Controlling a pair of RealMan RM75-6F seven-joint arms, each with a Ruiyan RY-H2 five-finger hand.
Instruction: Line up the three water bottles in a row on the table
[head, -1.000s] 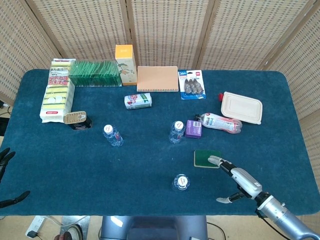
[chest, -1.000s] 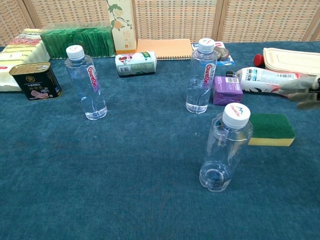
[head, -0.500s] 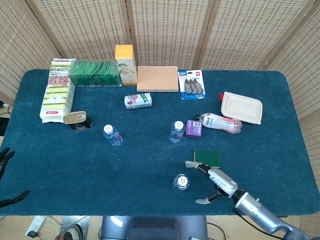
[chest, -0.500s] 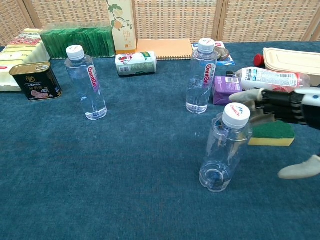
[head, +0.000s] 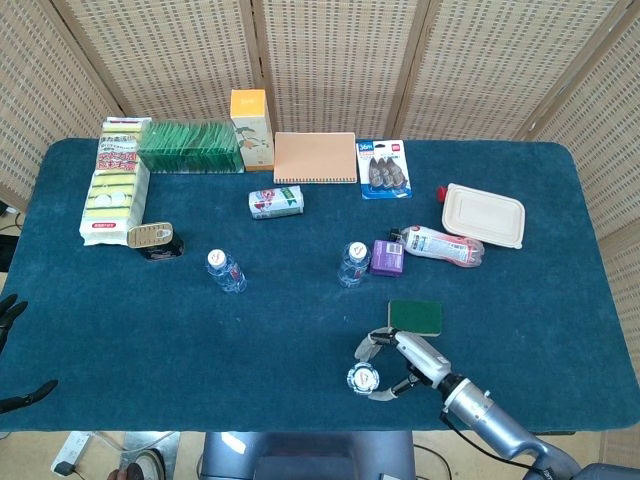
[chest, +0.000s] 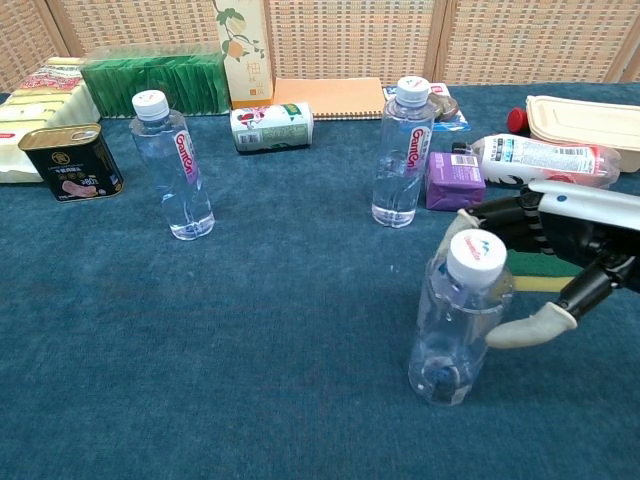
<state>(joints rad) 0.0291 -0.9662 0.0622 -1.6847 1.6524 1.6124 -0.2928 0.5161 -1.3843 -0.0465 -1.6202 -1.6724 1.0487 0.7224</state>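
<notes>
Three water bottles upright; right hand fingers wrapped round nearest, apparently gripping.

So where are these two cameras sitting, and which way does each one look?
Head view: high above the near table edge, looking steeply down on the whole blue-clothed table; shows the right hand and dark left hand.
Chest view: low, looking slantingly down across the table towards the wicker screens; shows only the right hand.
Shared: the right hand at the nearest clear plastic water bottle.
</notes>
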